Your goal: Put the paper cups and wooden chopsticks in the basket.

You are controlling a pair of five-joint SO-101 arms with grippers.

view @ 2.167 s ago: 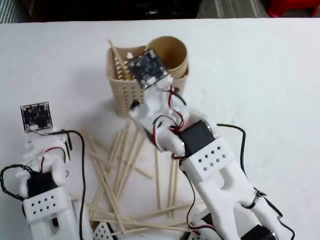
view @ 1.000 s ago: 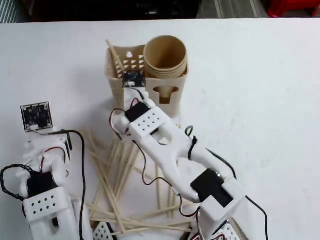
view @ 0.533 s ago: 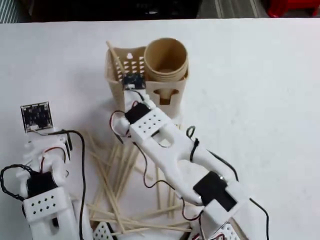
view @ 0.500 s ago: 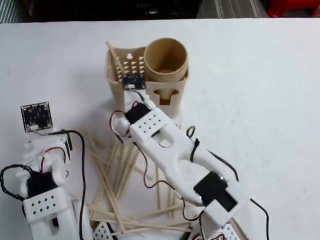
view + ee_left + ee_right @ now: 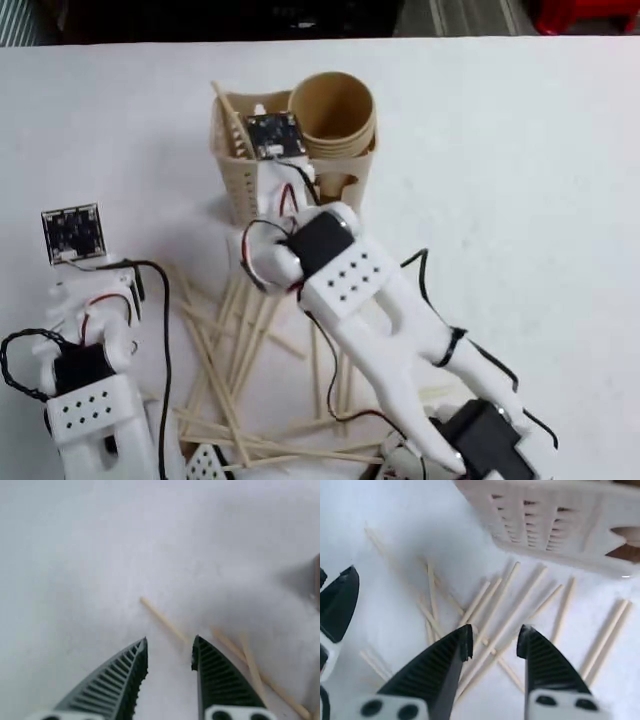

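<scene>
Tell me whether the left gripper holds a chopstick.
No, the left gripper is open and empty; a chopstick lies on the table beyond it.

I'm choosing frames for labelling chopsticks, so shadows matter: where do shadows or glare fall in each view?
High view: even light, no glare on the table, a faint shadow beside the basket. Left wrist view: a soft grey shadow beyond the chopsticks. Right wrist view: soft shade under the basket wall, chopsticks plainly lit.
</scene>
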